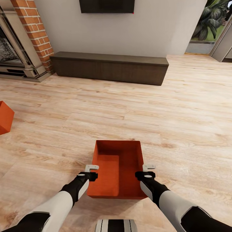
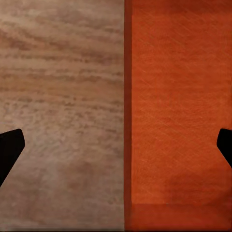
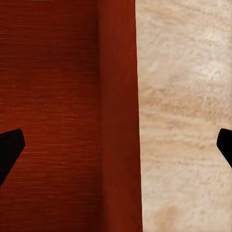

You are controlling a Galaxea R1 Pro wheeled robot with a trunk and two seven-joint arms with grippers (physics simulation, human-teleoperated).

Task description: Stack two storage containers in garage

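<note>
Floor: light wood plank floor [image 1: 180, 106] runs under me and out to the far wall; it is bare around the bin in front of me.
Room: I am in the living room. A brick fireplace [image 1: 29, 35] stands at the far left, a long dark low cabinet [image 1: 109, 67] runs along the pale wall, and a black wall TV [image 1: 107, 5] hangs above it. At the far right an opening shows green plants [image 1: 211, 21].
Near container: an orange-red open-top storage container [image 1: 117, 167] sits on the planks directly ahead of me, its long sides running away from me, between my two arms.
Other container: a second orange-red container [image 1: 4, 116] sits on the floor well off to my left, cut by the edge of the head view.
My left gripper [image 1: 91, 168]: it is above the near container's left long wall. In my left wrist view that wall's rim [image 2: 127, 116] runs between my two fingertips [image 2: 9, 147], wood on one side and the bin's inside on the other. The fingers stand wide apart, holding nothing.
My right gripper [image 1: 149, 167]: it is above the right long wall. In my right wrist view the wall [image 3: 118, 116] runs between my fingertips [image 3: 9, 147], which are also spread wide and clamp nothing.
</note>
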